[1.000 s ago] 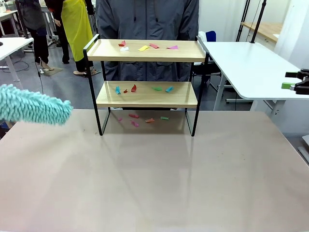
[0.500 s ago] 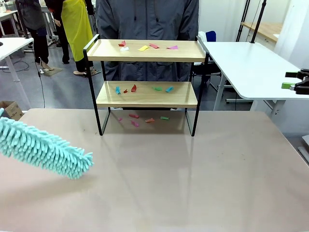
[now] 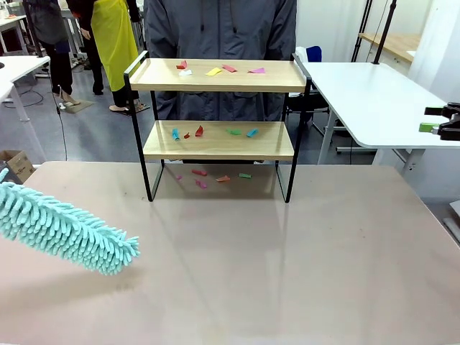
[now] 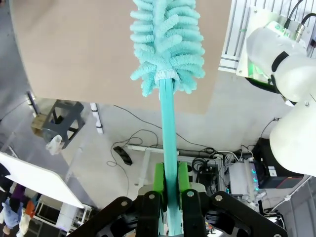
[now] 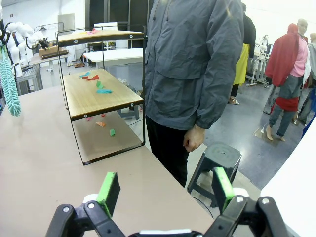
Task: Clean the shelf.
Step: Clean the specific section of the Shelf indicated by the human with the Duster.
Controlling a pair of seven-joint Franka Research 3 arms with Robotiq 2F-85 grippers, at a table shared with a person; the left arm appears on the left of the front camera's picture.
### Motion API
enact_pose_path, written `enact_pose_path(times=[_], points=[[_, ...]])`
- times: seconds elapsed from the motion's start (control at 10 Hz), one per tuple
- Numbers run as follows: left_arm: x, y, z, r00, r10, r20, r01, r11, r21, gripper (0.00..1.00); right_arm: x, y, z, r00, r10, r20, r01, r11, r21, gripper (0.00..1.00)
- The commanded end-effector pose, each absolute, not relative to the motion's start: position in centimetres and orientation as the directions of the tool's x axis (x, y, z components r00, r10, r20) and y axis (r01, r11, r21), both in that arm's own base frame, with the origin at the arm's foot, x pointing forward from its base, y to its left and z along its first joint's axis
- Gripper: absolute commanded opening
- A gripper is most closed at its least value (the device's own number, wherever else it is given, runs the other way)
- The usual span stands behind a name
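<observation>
jaws: left gripper (image 4: 170,180) clamped on the teal duster (image 4: 167,44) by its handle; right gripper (image 5: 165,190) spread wide, holding nothing
duster head: low over the table (image 3: 302,273), near left. A second ago it hung higher at the left edge, so it's dropped and swung in
shelf (image 3: 215,149): far middle of the table, hasn't budged, with paper scraps (image 3: 215,70) on both boards and underneath

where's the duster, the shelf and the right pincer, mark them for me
duster (image 3: 68,228), front view, middle of the fluffy teal head
shelf (image 3: 215,85), front view, front edge of the top board
right pincer (image 5: 166,189), right wrist view, midway between its fingertips
</observation>
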State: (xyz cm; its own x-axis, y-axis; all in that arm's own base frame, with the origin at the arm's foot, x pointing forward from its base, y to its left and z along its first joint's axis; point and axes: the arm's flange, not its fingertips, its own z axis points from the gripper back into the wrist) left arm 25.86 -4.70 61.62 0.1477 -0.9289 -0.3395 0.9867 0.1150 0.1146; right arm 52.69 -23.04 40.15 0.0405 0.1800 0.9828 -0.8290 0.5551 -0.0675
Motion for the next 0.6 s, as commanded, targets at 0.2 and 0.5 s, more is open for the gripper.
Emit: enact_pose_path(times=[0.2, 0.5], points=[[25.85, -4.5, 61.91, 0.166, -0.929, -0.332, 0.984, 0.131, 0.124, 0.13, 52.76, -22.79, 40.45, 0.034, 0.18, 0.983, -0.83, 0.553, -0.072, 1.0], [25.85, -4.5, 61.91, 0.166, -0.929, -0.332, 0.984, 0.131, 0.124, 0.13, 52.76, -22.79, 40.45, 0.034, 0.18, 0.983, -0.83, 0.553, -0.072, 1.0]])
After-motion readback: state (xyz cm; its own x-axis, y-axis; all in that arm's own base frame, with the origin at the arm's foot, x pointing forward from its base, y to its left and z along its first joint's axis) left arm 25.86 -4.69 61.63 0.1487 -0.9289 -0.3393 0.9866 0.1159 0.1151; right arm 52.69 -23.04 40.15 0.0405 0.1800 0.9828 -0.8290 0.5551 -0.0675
